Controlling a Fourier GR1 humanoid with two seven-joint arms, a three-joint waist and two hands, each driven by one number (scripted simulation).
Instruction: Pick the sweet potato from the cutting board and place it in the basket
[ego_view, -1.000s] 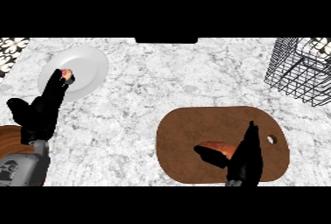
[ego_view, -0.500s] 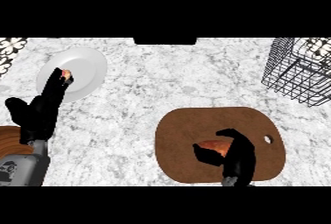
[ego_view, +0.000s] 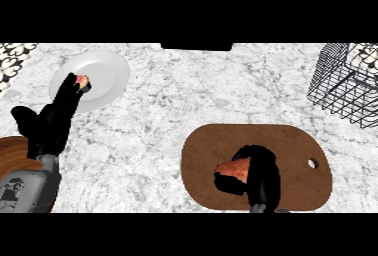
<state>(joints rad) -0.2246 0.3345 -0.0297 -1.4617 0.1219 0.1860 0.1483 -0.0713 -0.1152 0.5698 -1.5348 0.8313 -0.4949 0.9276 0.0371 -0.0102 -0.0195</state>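
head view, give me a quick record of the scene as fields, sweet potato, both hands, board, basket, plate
sweet potato: on the cutting board, mostly hidden under the right hand, orange part showing at the hand's left
right hand: fingers curled round the sweet potato, over the board's middle
cutting board: brown, lower right of the counter, hole near its right edge
basket: black wire, upper right, apart from the board
plate: white, upper left
left hand: at the left, fingers straight, tips over the plate's edge

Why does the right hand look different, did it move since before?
Yes. The right hand curled its fingers down round the sweet potato, judged against the fixed cutting board.
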